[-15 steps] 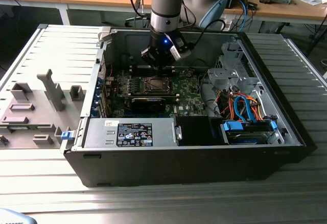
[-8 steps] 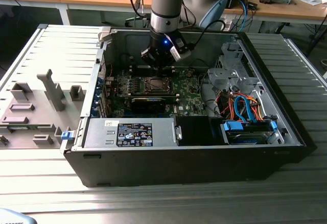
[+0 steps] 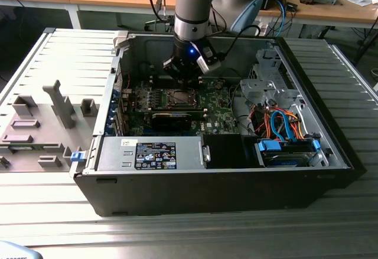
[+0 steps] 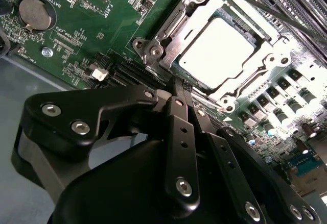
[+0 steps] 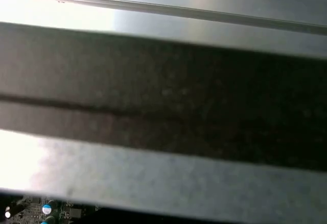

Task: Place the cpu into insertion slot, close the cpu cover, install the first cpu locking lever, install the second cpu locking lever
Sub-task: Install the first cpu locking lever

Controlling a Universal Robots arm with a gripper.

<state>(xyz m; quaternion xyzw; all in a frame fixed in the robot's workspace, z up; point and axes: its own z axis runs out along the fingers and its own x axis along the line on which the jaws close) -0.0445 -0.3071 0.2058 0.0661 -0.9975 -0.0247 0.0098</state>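
Gripper (image 4: pixel 176 89) at cpu cover (image 4: pixel 181 22) edge, cpu (image 4: pixel 217 48) seated.

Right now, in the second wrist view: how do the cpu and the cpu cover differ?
The cpu is a solid, plain, pale square plate; the cpu cover is an open metal frame with a square middle opening. The cpu lies inside, showing through that opening; the cpu cover lies down around it, framing its edges. The cpu has a smooth top; the cpu cover has stamped ribs. Both are silvery metal and lie flat on the green motherboard.
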